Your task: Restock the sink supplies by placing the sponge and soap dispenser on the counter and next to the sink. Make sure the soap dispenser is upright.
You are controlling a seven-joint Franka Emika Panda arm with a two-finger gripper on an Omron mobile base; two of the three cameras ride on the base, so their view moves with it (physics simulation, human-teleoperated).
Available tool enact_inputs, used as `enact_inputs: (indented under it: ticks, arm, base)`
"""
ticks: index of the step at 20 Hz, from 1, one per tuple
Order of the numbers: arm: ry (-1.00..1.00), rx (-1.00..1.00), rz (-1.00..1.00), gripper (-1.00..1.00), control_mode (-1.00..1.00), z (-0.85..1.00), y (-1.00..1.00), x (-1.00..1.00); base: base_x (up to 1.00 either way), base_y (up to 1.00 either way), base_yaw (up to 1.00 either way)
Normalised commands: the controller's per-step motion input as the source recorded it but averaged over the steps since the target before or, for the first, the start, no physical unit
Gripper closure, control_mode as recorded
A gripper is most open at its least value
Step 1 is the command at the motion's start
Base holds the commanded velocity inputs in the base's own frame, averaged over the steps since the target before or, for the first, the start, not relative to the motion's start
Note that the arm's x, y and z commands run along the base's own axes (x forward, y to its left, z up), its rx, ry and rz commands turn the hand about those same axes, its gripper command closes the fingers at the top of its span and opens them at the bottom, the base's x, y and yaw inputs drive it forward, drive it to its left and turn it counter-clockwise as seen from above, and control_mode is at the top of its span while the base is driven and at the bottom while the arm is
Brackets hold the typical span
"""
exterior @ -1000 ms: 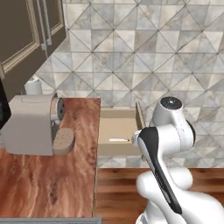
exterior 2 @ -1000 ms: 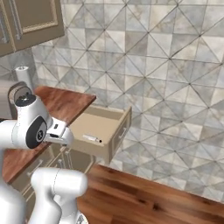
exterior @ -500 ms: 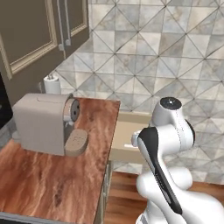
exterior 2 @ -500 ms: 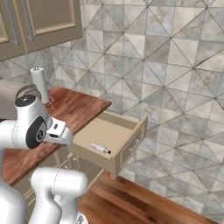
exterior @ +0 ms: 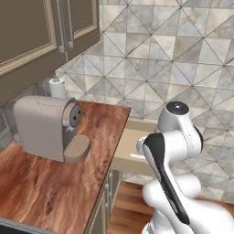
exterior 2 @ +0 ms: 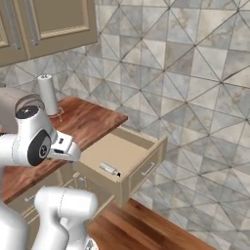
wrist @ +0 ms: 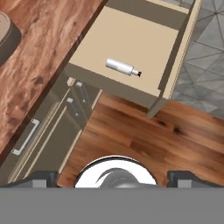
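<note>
— So where is the soap dispenser right now?

— Lying on its side in the open beige wooden drawer (wrist: 175, 52) — a small silver cylindrical soap dispenser with a dark tip (wrist: 122, 68). From the right base camera it rests near the drawer's front wall, on the floor of the drawer.

— And the reddish-brown wood-grain counter (exterior: 55, 183)?

— It carries a beige boxy coffee machine (exterior: 43, 125) with a round drip tray at its foot, and a white paper-towel roll (exterior 2: 47, 93) stands upright behind it, against the grey triangle-patterned tile wall (exterior 2: 195, 73). The drawer juts out just past the counter's end, over the brown wooden plank floor (wrist: 144, 144).

— What about the robot's gripper (wrist: 111, 177)?

— Its two dark fingertips (wrist: 41, 178) sit far apart at the bottom of the hand view — spread wide, nothing between them. The hand looks down from well above the drawer, not touching the dispenser.

— Cabinets?

— Olive-brown upper cabinets with metal bar handles (exterior: 64, 27) hang above the counter.
</note>
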Motion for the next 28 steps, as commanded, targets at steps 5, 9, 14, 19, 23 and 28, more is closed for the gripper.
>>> enact_inputs:
  ticks: [5,9,14,19,23,28]
  arm:
    - [0.00,0.00,0.00,-1.00,1.00,0.00,0.00,0.00]
    - [0.00,0.00,0.00,-1.00,1.00,0.00,0.00,0.00]
    - [0.00,0.00,0.00,-1.00,1.00,0.00,0.00,0.00]
    - [0.00,0.00,0.00,-1.00,1.00,0.00,0.00,0.00]
    - [-0.03,0.00,0.00,-1.00,-1.00,-0.24,-0.23,0.23]
    - [0.00,0.01,0.01,-1.00,-1.00,-0.55,-0.43,0.48]
  base:
    - [0.52,-0.15,0.11]
    - [0.49,-0.01,0.09]
    - [0.06,0.05,0.10]
    - [0.00,0.00,0.03]
    - [0.00,0.00,0.00]
    - [0.00,0.00,0.00]
